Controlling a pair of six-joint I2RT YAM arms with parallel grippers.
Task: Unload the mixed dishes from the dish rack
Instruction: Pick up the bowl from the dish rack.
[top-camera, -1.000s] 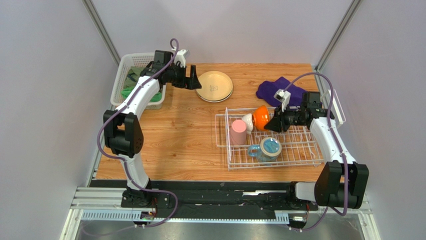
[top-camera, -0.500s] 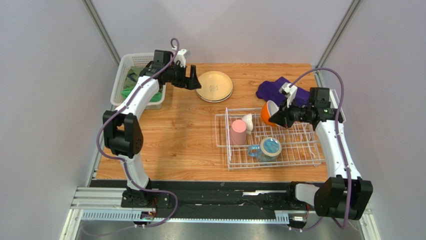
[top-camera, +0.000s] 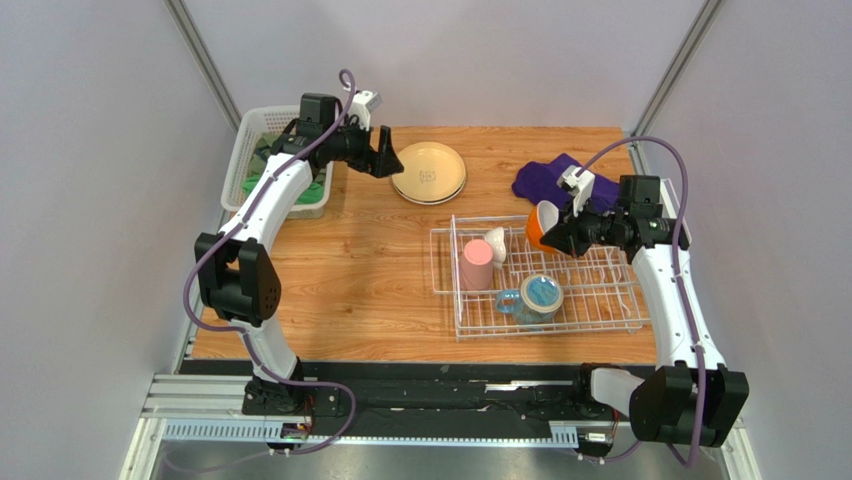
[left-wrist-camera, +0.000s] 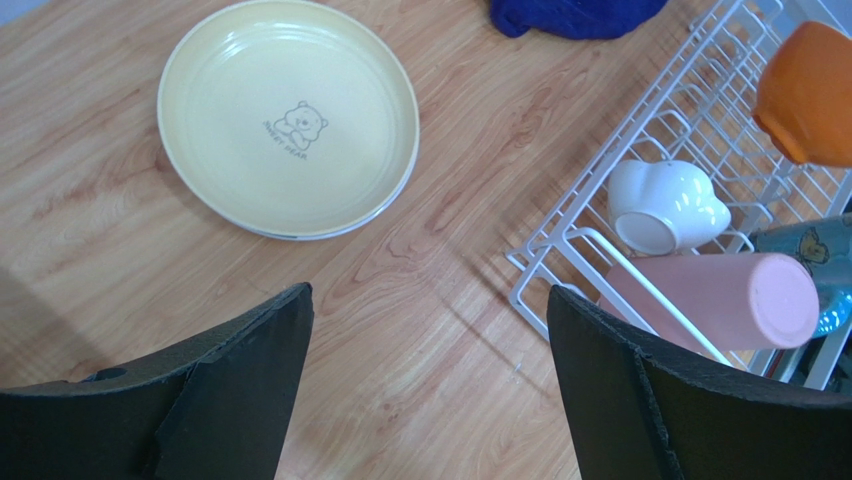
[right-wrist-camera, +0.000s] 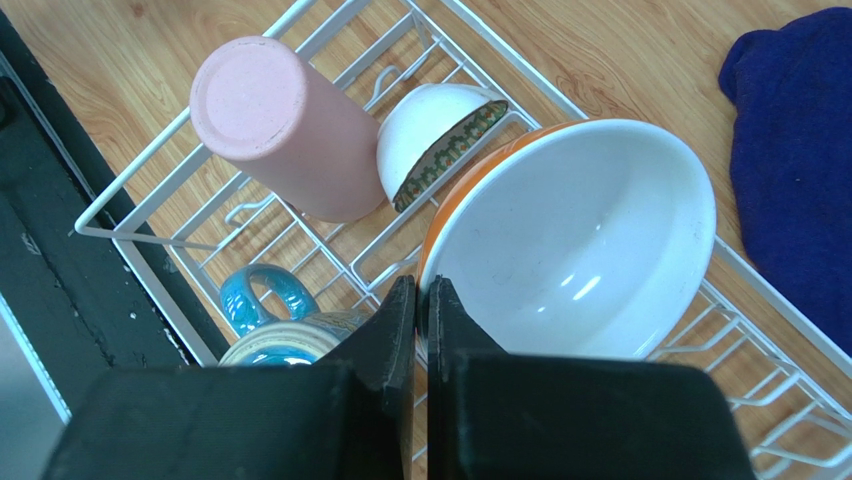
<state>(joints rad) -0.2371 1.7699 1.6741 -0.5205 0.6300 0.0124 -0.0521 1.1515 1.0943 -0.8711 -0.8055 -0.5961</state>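
Observation:
The white wire dish rack (top-camera: 590, 300) stands right of centre and also shows in the right wrist view (right-wrist-camera: 300, 30). My right gripper (top-camera: 552, 236) is shut on the rim of an orange bowl with a white inside (right-wrist-camera: 575, 235), holding it tilted above the rack's back edge. In the rack are a pink tumbler (top-camera: 476, 265), a small white patterned bowl (top-camera: 495, 243) and a blue-handled mug (top-camera: 535, 297). Cream plates (top-camera: 429, 172) lie stacked on the table at the back. My left gripper (top-camera: 390, 160) is open and empty, raised just left of the plates (left-wrist-camera: 288, 115).
A purple cloth (top-camera: 552, 180) lies behind the rack at the back right. A white mesh basket (top-camera: 262, 160) with green items stands at the back left, under the left arm. Bare wooden table lies between plates and rack.
My right gripper has lifted the orange bowl straight up out of the rack and tilted its white inside into view. My left gripper has risen a little beside the plates.

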